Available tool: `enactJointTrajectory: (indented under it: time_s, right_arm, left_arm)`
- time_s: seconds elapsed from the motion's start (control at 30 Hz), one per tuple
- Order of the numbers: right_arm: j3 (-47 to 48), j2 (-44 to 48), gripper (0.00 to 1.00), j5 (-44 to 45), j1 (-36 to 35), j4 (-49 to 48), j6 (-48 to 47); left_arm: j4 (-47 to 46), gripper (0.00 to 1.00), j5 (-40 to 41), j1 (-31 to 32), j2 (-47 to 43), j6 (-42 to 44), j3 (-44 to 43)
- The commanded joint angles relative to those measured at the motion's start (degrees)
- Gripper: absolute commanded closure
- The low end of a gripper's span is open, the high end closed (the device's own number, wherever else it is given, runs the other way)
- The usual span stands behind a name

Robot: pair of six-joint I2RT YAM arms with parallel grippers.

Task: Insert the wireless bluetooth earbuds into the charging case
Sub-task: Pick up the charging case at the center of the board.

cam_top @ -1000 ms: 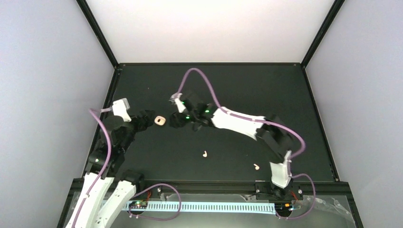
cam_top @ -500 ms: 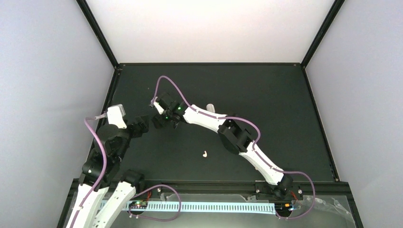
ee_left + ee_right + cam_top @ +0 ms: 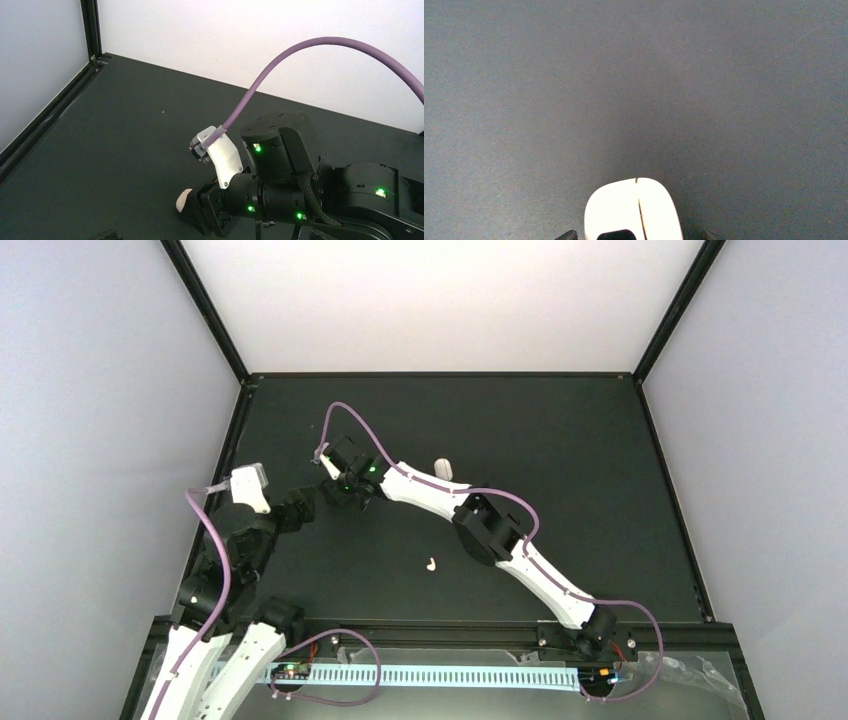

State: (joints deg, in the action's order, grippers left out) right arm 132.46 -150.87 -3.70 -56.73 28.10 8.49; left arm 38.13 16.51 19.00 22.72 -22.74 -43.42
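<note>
The glossy white charging case (image 3: 634, 207), its lid seam facing up, lies on the black mat between the fingers of my right gripper (image 3: 635, 234). A thin strip of mat shows on each side of it, so the jaws straddle it open. In the left wrist view the charging case (image 3: 183, 199) pokes out past the right gripper (image 3: 195, 214). From above, the right gripper (image 3: 338, 492) hides it. My left gripper (image 3: 300, 508) stands open and holds nothing, just left of the right one. One cream earbud (image 3: 431, 564) lies alone mid-mat.
The right arm (image 3: 490, 530) stretches diagonally across the mat from the front right. A small white piece (image 3: 442, 468) shows just behind its forearm; I cannot tell what it is. Black frame rails (image 3: 236, 430) edge the mat. A purple cable (image 3: 280, 65) arches over the right wrist.
The right arm has swung left and stretched out, bringing its gripper over the case that lay free a second ago. It now covers the spot where an earbud lay at front right. The left gripper drew back slightly.
</note>
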Motion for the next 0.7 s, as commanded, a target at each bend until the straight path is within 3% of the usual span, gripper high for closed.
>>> enactJointTrajectory:
  time_s: [0.0, 0.2, 0.37, 0.67]
  right_arm:
    - [1.0, -2.0, 0.40, 3.0, -0.8, 1.9, -1.6]
    - [0.4, -1.1, 0.52, 5.2, -1.5, 3.5, -2.2]
    - [-8.5, 5.4, 0.59, 7.7, -2.0, 0.6, -3.6]
    - [-47.2, 31.3, 0.64, 9.7, -2.0, -15.9, -1.4]
  left_arm:
    - [0.2, 0.01, 0.4, 0.3, -0.7, 0.4, 0.5]
    - [0.2, 0.01, 0.0, 0.3, -0.9, 0.3, 1.1]
    - [0.0, 0.01, -0.4, 0.3, -1.2, 0.2, 1.4]
    - [-2.2, 0.01, -2.8, 0.3, -2.3, -1.5, 4.5]
